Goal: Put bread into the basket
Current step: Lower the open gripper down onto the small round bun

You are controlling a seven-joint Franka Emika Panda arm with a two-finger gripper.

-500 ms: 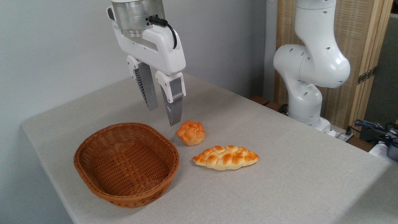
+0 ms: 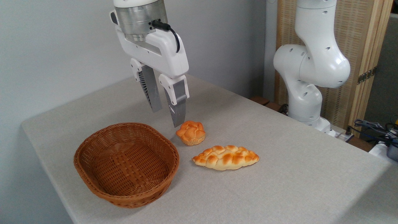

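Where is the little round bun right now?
The little round bun sits on the table, just right of the basket, behind the braided loaf, under the gripper.

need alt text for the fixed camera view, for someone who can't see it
A white robot gripper hangs open just above a small round bun on a grey table. An empty wicker basket sits to the left, a braided loaf in front of the bun.
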